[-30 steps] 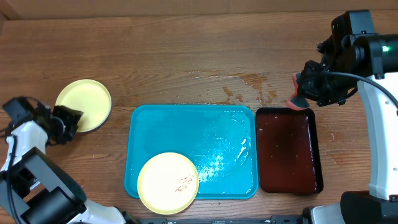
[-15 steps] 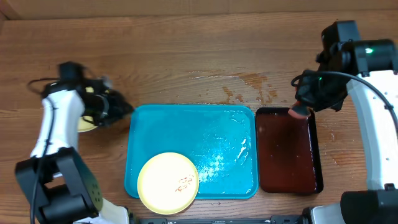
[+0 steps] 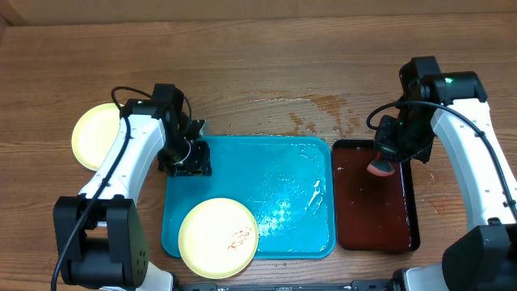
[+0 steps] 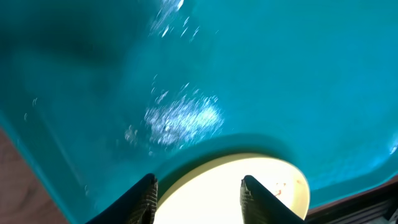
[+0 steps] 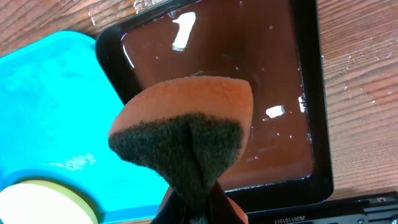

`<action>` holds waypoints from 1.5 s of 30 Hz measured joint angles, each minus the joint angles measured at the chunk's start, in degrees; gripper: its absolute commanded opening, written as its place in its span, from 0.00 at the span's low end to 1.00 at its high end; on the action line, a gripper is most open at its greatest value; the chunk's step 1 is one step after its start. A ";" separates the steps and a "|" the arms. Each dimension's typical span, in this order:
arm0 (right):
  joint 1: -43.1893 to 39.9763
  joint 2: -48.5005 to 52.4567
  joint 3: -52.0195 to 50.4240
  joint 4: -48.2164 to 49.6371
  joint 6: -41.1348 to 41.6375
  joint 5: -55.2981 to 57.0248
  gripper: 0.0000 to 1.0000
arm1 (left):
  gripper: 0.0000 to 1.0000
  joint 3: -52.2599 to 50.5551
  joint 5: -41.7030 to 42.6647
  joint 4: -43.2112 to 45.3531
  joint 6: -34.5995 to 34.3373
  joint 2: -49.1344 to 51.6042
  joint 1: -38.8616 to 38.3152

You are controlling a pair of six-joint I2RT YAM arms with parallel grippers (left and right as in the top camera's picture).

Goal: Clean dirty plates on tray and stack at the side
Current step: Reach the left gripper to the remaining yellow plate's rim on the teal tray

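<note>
One pale yellow dirty plate (image 3: 218, 237) with reddish smears lies at the front left of the turquoise tray (image 3: 275, 186). Another pale yellow plate (image 3: 95, 136) rests on the table to the left of the tray. My left gripper (image 3: 192, 158) hovers over the tray's back left corner, open and empty. In the left wrist view its fingers (image 4: 147, 196) frame the smeared plate (image 4: 236, 186) lying further on over the tray (image 4: 249, 74). My right gripper (image 3: 386, 153) is shut on an orange sponge (image 5: 186, 124) with a dark scouring face, above the dark red-brown tray (image 5: 249, 81).
The dark red-brown tray (image 3: 376, 210) holds brownish liquid and sits right against the turquoise tray's right side. A wet patch (image 3: 323, 113) shines on the wooden table behind both trays. The table's front edge runs just below the trays.
My left arm swung right from the plate on the table to the tray's back left corner. My right gripper carried the sponge down and left, over the dark tray.
</note>
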 measured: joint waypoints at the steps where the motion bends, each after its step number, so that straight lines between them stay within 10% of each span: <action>1: 0.00 0.00 0.00 0.39 -0.39 -0.39 0.04 | 0.41 -0.02 -0.31 -0.50 -0.76 0.00 0.02; 5: 0.00 0.00 0.00 1.07 -1.95 -2.21 0.04 | 0.36 -0.04 -0.81 -1.62 -1.11 0.00 0.00; 8: 0.00 0.00 0.00 1.20 -2.71 -2.91 0.04 | 0.10 -0.09 -0.63 -1.16 2.01 0.00 0.00; 22: 0.00 0.00 -0.02 0.72 -4.59 -4.15 0.04 | 0.04 -9.33 5.25 10.95 19.37 -0.13 0.00; 42: 0.00 0.00 -0.02 0.76 -4.61 -4.17 0.05 | 0.23 -18.86 9.14 23.41 20.24 -0.48 0.00; 45: 0.00 0.00 -0.02 0.74 -4.63 -4.15 0.15 | 0.48 -16.44 9.25 22.71 18.53 -0.48 0.00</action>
